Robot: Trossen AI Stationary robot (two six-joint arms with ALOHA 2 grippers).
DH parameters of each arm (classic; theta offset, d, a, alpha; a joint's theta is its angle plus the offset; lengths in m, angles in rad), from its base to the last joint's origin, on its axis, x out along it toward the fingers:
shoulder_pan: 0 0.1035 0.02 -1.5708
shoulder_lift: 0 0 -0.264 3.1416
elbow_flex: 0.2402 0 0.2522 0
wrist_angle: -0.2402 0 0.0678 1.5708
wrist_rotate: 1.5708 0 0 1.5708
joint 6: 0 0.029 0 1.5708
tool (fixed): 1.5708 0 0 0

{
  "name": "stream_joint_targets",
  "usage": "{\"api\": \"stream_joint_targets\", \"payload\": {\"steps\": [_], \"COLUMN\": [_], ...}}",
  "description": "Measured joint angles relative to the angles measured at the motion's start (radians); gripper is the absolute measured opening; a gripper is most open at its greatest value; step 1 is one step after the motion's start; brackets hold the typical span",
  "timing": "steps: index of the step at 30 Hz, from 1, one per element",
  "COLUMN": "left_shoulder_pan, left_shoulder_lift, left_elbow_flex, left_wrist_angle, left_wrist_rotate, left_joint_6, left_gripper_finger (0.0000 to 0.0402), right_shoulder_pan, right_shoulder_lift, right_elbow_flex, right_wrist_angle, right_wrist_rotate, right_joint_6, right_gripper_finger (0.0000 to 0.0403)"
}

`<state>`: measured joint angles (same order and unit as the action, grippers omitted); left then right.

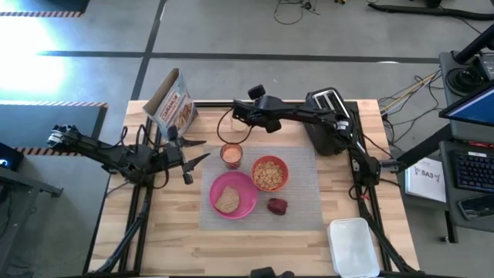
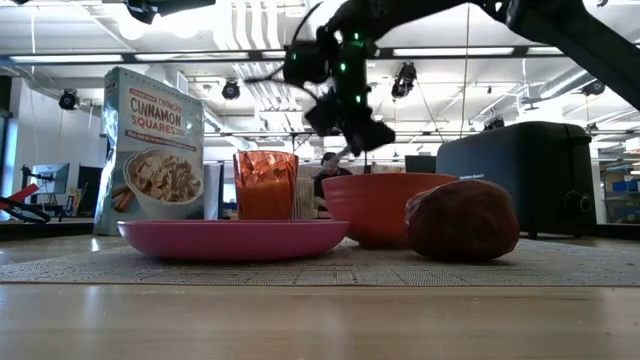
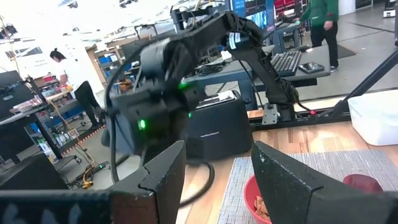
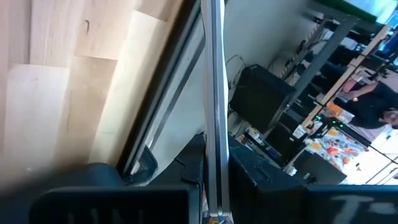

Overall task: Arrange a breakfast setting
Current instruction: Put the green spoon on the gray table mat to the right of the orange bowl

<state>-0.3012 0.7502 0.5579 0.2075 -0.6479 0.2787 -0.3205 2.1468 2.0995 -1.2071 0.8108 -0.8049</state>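
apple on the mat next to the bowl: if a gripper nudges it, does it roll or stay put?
The apple will probably roll: it looks rounded, resting on a small patch of the mat. Its lumpy outline in the low view suggests a wobbly, short roll. The woven-looking mat may add some grip. The bowl close by would likely stop it on that side.

Bare wood at table (image 1: 255, 247) front edge, open w/ nothing in the way. Mat (image 1: 309, 208) centre crowded: plate (image 1: 245, 202), bowl (image 1: 269, 173), cup (image 1: 231, 155), apple (image 1: 277, 205) close together. Cereal box (image 1: 173, 102) blocks back left, toaster (image 1: 327, 120) back right, white container (image 1: 354, 245) front right.
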Motion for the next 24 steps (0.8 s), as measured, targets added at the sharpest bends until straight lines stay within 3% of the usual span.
{"api": "stream_joint_targets", "payload": {"steps": [14, 19, 24], "left_shoulder_pan": [0.000, 0.000, 0.000], "left_shoulder_lift": [0.000, 0.000, 0.000], "left_elbow_flex": [0.000, 0.000, -0.002], "left_wrist_angle": [0.000, 0.000, -0.001], "left_wrist_rotate": [0.000, 0.000, 0.000], "left_joint_6": [0.000, 0.000, 0.000], "left_gripper_finger": [0.0168, 0.0168, 0.0168], "right_shoulder_pan": [0.065, 0.102, 0.140], "right_shoulder_lift": [-0.005, -0.054, -0.143], "right_elbow_flex": [0.258, 0.251, 0.254], "right_wrist_angle": [-0.297, -0.361, -0.363], "right_wrist_rotate": [0.001, -0.021, -0.176], "right_joint_6": [0.114, 0.313, 0.598], "right_gripper_finger": [0.0028, 0.0028, 0.0028]}}
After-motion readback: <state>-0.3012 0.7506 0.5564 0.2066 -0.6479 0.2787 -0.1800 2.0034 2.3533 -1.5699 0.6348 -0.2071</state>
